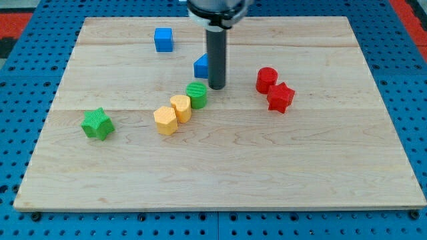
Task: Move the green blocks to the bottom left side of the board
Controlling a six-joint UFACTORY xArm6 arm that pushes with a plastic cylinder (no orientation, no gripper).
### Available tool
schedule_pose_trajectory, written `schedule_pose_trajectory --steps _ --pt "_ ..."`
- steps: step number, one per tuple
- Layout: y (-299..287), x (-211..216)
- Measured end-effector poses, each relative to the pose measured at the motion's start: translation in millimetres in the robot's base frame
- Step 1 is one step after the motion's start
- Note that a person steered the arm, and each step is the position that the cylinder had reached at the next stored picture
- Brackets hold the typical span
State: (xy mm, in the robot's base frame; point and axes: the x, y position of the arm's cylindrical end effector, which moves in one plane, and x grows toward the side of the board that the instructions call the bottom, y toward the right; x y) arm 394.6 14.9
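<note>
A green round block sits near the board's middle, touching a yellow heart-shaped block at its lower left. A green star block lies at the view's left, lower down. My tip is just to the right of the green round block and slightly above it, a small gap apart. A blue block is partly hidden behind the rod.
A yellow hexagonal block touches the yellow heart-shaped one. A blue cube sits near the view's top. A red round block and a red star block sit together at the right. The wooden board lies on blue pegboard.
</note>
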Motion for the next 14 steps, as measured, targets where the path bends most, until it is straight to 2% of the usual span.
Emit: schedule_pose_trajectory --steps 1,4,5,6,7,10,11,12,13,14 --pt "18.4 29.1" --pt "-143.4 -21.2" --pt "-157.1 -18.3" --pt "-190.9 21.4" --pt "-207.6 34.2" --pt "-204.0 99.8" --pt "-185.2 100.5" --pt "-158.8 125.2" --pt "-204.6 136.3" --pt "-204.1 119.3"
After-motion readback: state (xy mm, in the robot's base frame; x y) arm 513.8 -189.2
